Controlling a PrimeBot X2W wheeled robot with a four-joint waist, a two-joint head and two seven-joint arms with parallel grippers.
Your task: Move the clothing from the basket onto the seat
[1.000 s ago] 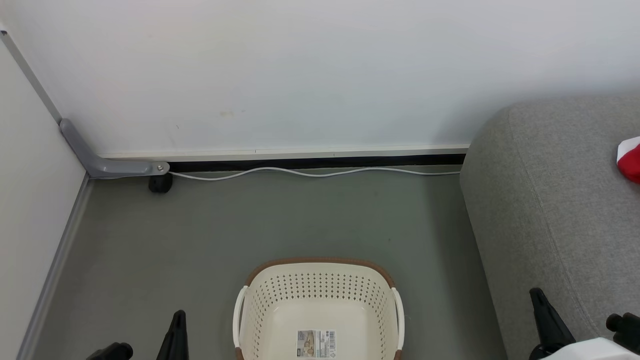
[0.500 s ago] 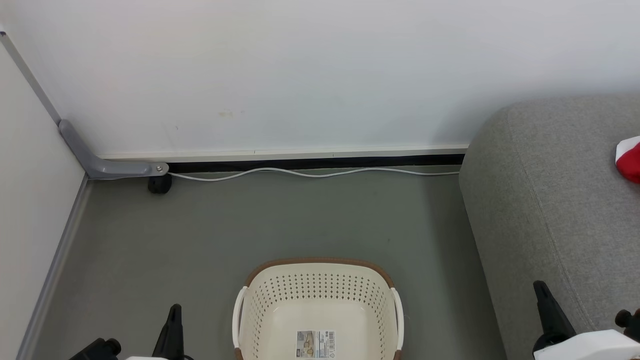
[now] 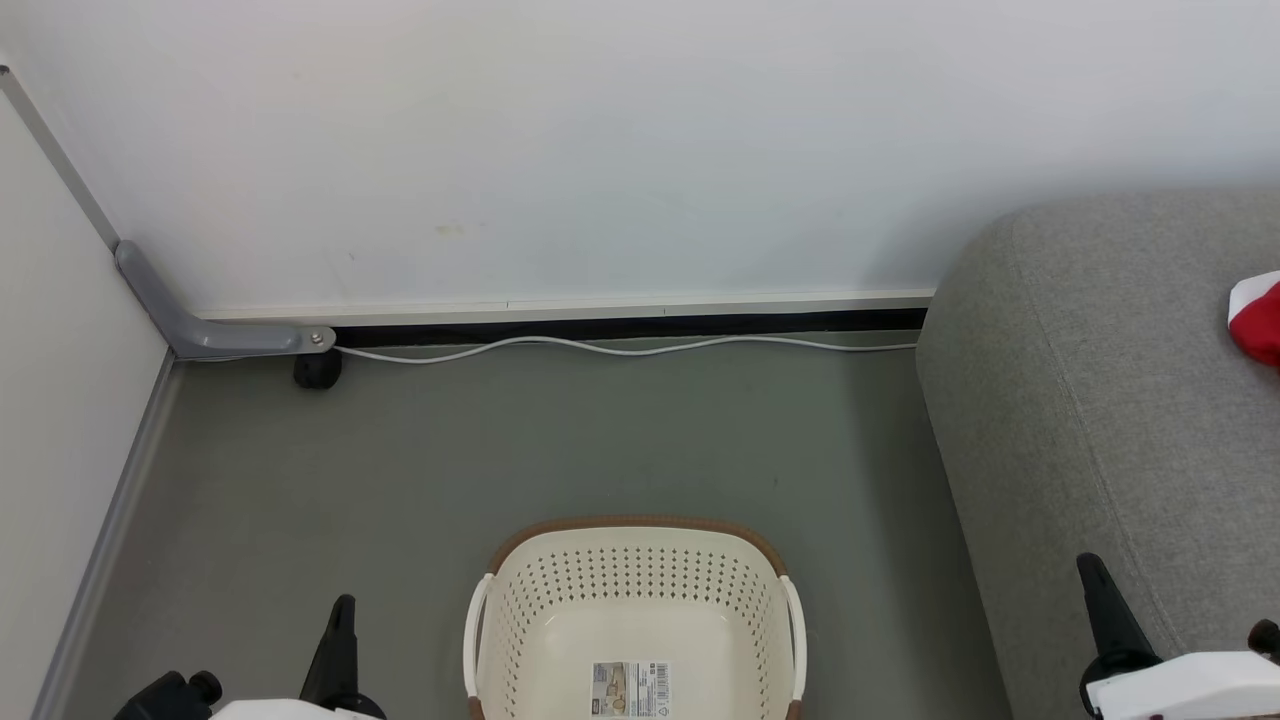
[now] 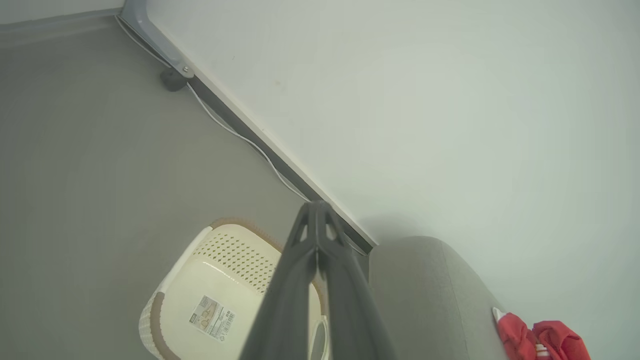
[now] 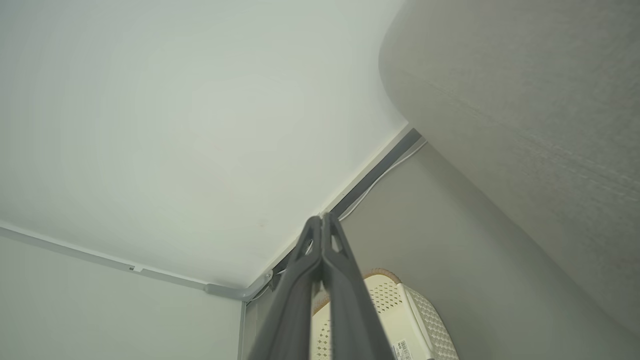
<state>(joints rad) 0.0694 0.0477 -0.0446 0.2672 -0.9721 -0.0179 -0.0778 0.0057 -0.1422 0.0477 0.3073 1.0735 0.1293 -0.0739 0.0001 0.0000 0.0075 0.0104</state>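
The red clothes (image 3: 1258, 322) lie on the grey sofa (image 3: 1100, 420). The basket (image 3: 640, 585) on the floor (image 3: 500, 450) beside it has just a label (image 3: 631, 688) inside. The left hand (image 4: 316, 210) and right hand (image 5: 323, 222) are both pressed together, holding nothing. The job looks done, so the hands should rest low, clear of basket and sofa.

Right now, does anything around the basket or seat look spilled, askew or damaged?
Nothing stands out. The basket stands upright on the floor, its paper label showing inside; the red clothing lies on the grey seat. A white cable trails loosely along the wall base, apart from the basket.
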